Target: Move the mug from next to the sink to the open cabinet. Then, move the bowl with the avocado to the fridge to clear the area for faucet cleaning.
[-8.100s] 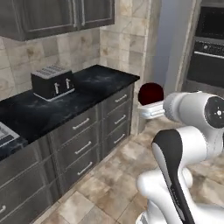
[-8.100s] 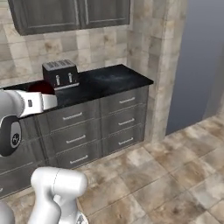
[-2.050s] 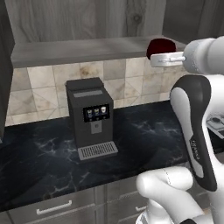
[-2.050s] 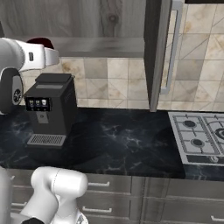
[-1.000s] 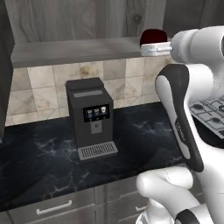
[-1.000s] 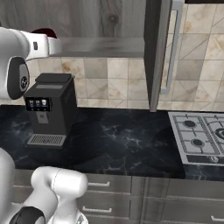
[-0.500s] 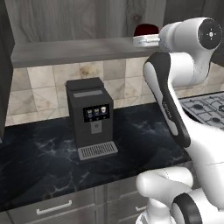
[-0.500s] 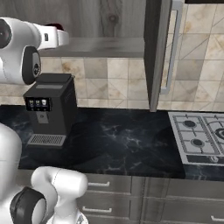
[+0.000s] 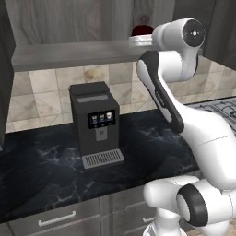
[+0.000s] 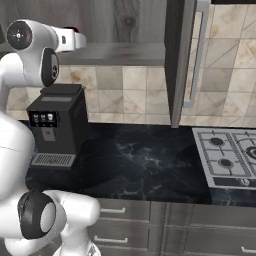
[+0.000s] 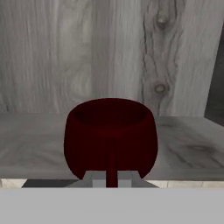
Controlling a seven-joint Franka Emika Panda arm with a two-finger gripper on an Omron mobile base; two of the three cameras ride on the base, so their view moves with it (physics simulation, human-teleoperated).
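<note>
Dark red fills the middle of your hand view: the mug (image 11: pixel 110 138) sits right in front of the gripper (image 11: pixel 111 178), whose jaws are pinched narrow on the mug's handle, the thin vertical strip running down its near side. You are holding it by that strip alone, so the grip is slim and the body can swing about it if you move sharply.

In the hand view the mug's base appears level with the front edge of the pale shelf (image 11: pixel 183 153) of the open cabinet (image 9: pixel 69 27), hanging over that edge rather than well inside. Whether the base already touches the wood you cannot tell from here. If you let go now, the risk is plain: with little shelf under it, the rounded mug could tip forward off the lip and drop onto the black worktop (image 9: pixel 41 170), near the coffee machine (image 9: pixel 94 124) standing below the shelf towards the wall.

From the left base view the mug (image 9: pixel 142 30) shows well above the shelf's front edge, with the arm's white wrist close beside it. Push in further before releasing, but watch the far side: the wood-grain back panel (image 11: pixel 65 52) stands not far behind the mug, and driving too deep would knock the mug against it and twist it in the jaws. Lowering too hard would jam the base on the shelf's lip.

The cabinet door (image 10: pixel 182 60) hangs open to the right, well apart from the arm.
</note>
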